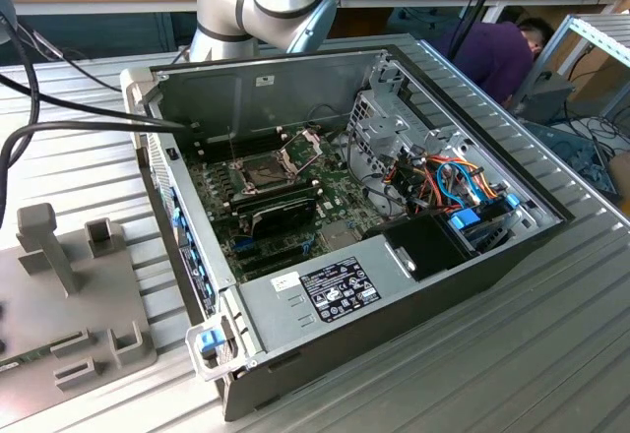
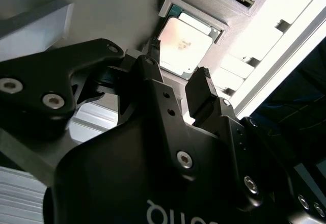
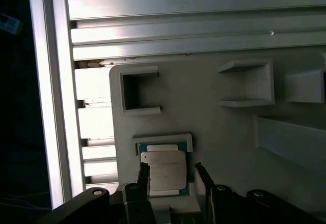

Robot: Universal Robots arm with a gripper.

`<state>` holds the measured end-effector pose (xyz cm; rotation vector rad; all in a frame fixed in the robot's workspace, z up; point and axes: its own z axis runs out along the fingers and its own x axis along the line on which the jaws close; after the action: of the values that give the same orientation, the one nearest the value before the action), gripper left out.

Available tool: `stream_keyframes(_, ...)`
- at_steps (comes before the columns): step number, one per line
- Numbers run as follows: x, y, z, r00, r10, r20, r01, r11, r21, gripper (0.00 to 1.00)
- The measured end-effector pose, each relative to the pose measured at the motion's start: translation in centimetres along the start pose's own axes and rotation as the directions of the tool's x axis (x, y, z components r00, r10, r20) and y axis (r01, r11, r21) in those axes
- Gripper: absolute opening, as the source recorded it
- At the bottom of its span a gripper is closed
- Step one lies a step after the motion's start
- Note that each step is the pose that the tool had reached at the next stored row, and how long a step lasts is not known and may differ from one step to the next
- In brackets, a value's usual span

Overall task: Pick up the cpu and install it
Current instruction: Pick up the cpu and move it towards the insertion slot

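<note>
Two fingers (image 3: 144, 177) of the hand (image 3: 171, 168) stand partly open, holding nothing. The cpu (image 3: 164, 169) lies flat, metal top up, in a shallow framed pocket of the grey holder (image 3: 214, 127), close to the holder's edge where the ribbed counter (image 3: 204, 30) begins. In both wrist views the chip sits directly between the fingers and just beyond their tips, its side edges parallel to them. Whether either finger touches it I cannot tell. The computer case (image 1: 413, 285) stands open beside the holder.
</note>
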<state>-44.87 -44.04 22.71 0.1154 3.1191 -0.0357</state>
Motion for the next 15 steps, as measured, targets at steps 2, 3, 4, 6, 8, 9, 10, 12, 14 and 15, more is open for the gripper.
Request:
stream_keyframes(2,0.05,0.0,0.14,1.0,0.0,-0.0001,0.0,1.0,0.0001,0.48)
stream_keyframes(3,0.05,0.0,0.14,1.0,0.0,-0.0002,0.0,1.0,0.0001,0.48)
stream_keyframes(4,0.05,0.0,0.14,1.0,0.0,-0.0002,0.0,1.0,0.0001,0.48)
stream_keyframes(6,0.05,0.0,0.15,1.0,0.0,-0.0001,0.0,1.0,0.0001,0.48)
stream_keyframes(8,0.05,0.0,0.15,1.0,0.0,0.0,0.0,1.0,0.0001,0.48)
stream_keyframes(9,0.05,0.0,0.15,1.0,0.0,0.0,0.0,1.0,0.0002,0.48)
stream_keyframes(10,0.05,0.0,0.16,1.0,0.0,0.0,0.0,1.0,0.0002,0.49)
stream_keyframes(12,0.05,0.0,0.15,1.0,0.0,-0.0001,0.0,1.0,0.0002,0.56)
stream_keyframes(14,0.05,0.01,0.24,1.0,0.0,0.0003,0.0,1.0,0.0,0.56)
stream_keyframes(15,0.05,0.01,0.38,1.0,0.0,0.0004,0.0,1.0,0.0,0.56)
